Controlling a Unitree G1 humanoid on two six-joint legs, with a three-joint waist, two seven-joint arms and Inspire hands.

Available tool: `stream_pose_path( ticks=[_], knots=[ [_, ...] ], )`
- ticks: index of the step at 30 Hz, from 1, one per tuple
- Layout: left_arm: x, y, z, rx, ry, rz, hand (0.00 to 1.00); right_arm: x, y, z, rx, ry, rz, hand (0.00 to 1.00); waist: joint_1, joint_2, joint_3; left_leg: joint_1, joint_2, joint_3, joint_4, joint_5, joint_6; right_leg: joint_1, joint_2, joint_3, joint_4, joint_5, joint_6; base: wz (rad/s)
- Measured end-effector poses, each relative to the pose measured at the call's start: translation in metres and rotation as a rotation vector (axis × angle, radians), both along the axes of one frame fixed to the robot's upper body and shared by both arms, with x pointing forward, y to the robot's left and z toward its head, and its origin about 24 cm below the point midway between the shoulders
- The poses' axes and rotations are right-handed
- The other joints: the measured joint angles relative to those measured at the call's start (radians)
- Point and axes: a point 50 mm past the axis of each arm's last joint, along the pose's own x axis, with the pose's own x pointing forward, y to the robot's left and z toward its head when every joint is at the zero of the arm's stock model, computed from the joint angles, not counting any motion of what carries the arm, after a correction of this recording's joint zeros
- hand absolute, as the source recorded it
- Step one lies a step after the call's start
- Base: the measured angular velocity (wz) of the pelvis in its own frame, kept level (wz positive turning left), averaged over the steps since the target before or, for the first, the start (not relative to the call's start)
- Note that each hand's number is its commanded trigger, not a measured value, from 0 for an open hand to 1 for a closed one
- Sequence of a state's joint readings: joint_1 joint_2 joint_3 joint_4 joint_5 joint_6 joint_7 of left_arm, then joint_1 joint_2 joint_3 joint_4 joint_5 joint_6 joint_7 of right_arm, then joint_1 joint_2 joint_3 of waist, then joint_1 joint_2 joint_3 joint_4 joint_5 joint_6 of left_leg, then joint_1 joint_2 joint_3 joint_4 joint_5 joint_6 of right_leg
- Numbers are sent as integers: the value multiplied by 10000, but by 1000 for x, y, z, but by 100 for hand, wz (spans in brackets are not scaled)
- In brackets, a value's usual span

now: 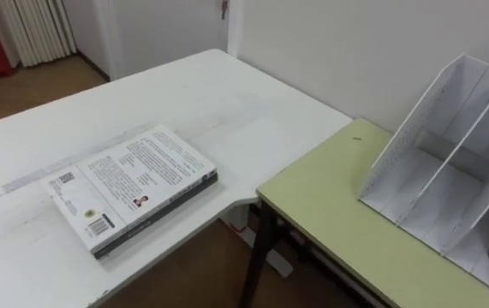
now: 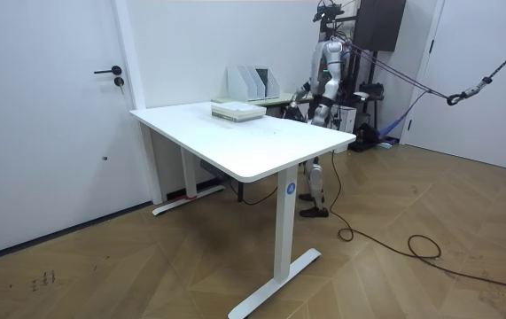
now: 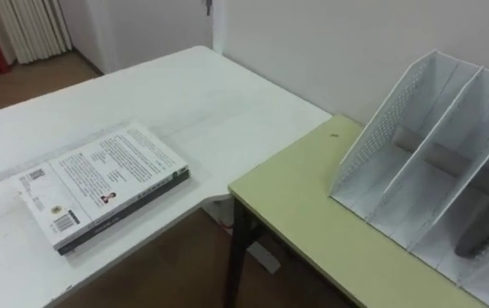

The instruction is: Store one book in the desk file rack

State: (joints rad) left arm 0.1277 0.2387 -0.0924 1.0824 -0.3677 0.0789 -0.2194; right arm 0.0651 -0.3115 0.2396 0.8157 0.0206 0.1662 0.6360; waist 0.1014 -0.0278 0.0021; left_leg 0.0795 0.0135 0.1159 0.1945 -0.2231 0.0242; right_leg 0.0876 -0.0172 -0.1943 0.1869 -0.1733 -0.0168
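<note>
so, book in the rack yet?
Out. Book lies flat on the white table; rack stands apart on the green desk.

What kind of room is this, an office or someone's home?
Likely an office or lab: a white desk with a book on it, a white file rack on a green table alongside.

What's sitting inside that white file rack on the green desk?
Most file rack slots look empty, just bare white walls. In the far right slot a dark shape shows through perforated plastic; I cannot tell what. The book lies outside, on the white table.
</note>
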Motion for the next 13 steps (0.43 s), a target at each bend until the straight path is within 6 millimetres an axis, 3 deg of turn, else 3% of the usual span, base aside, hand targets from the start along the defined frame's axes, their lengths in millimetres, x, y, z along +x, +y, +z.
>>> stream_pose_path(
  ticks=[4,9,13],
  knots=[
    [-12,2,-2,435,129,339,0,-32,-19,-16,-851,679,-2461,0,-322,93,9,0,-53,-63,28,4,-6,57,-4,-63,-40,-17,-16,4],
    [-21,2,-3,773,295,747,0,-63,-23,-27,-1195,1168,-5128,0,-479,93,-10,73,-70,-102,35,5,-12,235,14,-53,-211,-23,-18,7],
    [-26,5,-3,1181,431,411,0,-85,-29,-31,-1584,1522,-7059,0,-807,94,-9,188,-107,-132,-27,6,-10,328,3,-60,-214,-68,26,4]
  ],
)
